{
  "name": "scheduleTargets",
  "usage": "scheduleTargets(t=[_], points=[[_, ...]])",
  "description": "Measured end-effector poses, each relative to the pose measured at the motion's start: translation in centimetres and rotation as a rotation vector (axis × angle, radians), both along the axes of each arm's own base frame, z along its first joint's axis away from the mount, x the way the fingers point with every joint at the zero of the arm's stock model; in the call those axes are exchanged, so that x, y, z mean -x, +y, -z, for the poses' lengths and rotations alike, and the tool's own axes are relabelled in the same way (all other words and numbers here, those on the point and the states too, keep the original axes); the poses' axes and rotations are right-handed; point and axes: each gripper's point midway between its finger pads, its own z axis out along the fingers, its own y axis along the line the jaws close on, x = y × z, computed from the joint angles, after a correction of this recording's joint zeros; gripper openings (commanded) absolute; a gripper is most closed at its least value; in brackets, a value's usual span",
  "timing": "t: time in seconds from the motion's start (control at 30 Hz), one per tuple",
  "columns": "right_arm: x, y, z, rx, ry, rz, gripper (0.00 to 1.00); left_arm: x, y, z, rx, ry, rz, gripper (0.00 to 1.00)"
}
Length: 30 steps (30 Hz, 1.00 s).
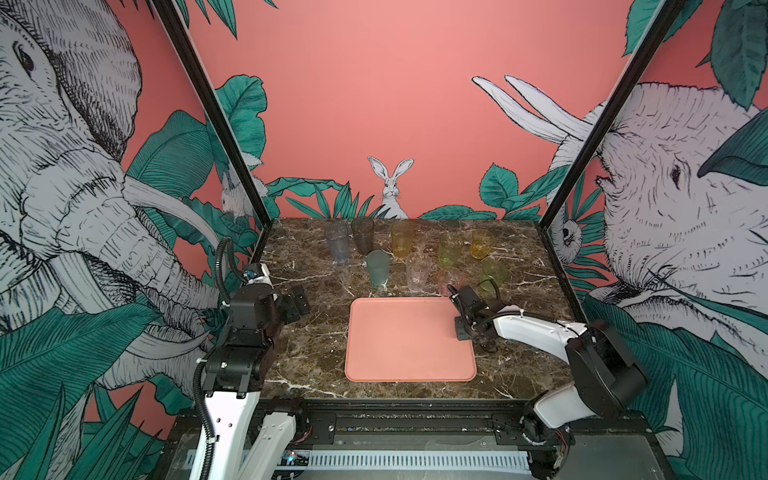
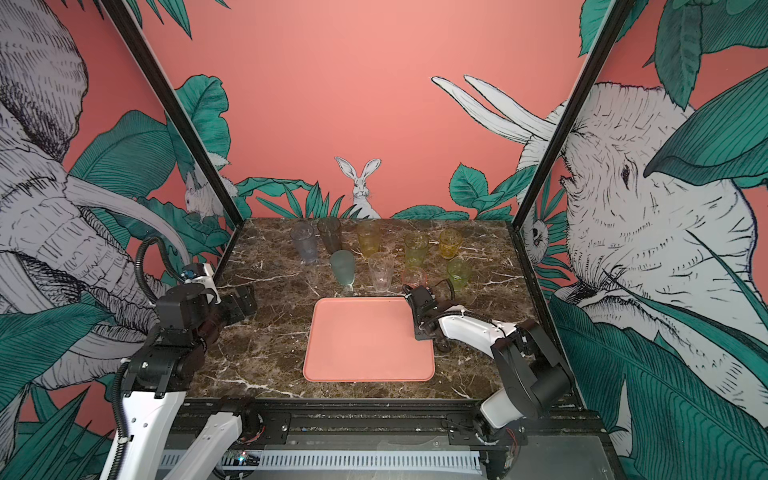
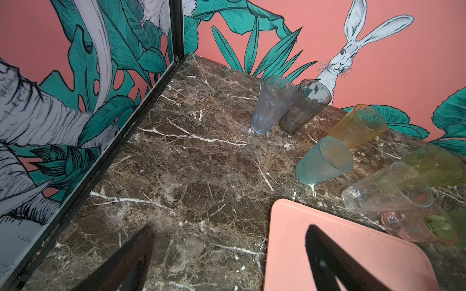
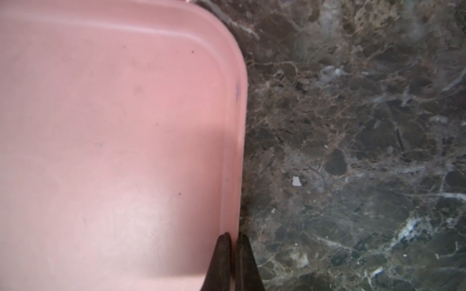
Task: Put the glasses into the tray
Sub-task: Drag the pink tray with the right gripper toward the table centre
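Kim: Right claw (image 4: 234,235) fingertips sit nearest in the right wrist view, so we log them first. State?

Raj: Pressed together, pinching the low rim of the salmon-pink tray (image 4: 113,126). One fingertip is inside the rim, one on the marble side. Both top views put that claw on the tray's right edge, nearer its far corner.

Kim: Left claw (image 3: 230,229)?

Raj: Spread wide, hanging over the marble table (image 3: 176,163). Tray lies to its right. In the left wrist view one finger overlaps the tray's corner; we cannot tell if they touch.

Kim: Glasses (image 2: 381,272)?

Raj: We count nine, all upright on the table, all beyond both claws and past the tray's far edge. Pink glass (image 1: 449,276) is just beyond the right claw; whether the arm touches it, we cannot tell. Short green glass (image 1: 496,272) stands near, to that claw's right. Clear glass (image 1: 417,272) is to its left, teal-grey glass (image 1: 378,268) further left. Farther out from the same claw: tall green glass (image 1: 451,249), short amber glass (image 1: 482,243), tall amber glass (image 1: 402,241). Bluish glass (image 1: 336,243) and smoky grey glass (image 1: 362,237) stand just beside each other, well ahead of the left claw and to its right; we cannot tell if they touch.
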Motion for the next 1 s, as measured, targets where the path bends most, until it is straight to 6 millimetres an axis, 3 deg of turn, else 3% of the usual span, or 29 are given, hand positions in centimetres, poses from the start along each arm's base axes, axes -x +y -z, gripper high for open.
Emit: scheduleTargets(t=[0.27,0.8,1.0], points=[[-0.3,-2.0,0.0,0.014,0.026,0.02,0.0,-0.3,-0.1,0.1,0.006,0.001,0.004,0.94],[-0.1,-1.8,0.5,0.005,0.052,0.005,0.0,-0.8,-0.5,0.4,0.026,0.006,0.013,0.95],[0.0,-1.7,0.6,-0.005,0.058,0.008,0.11,-1.0,-0.5,0.5,0.027,0.012,0.012,0.95]])
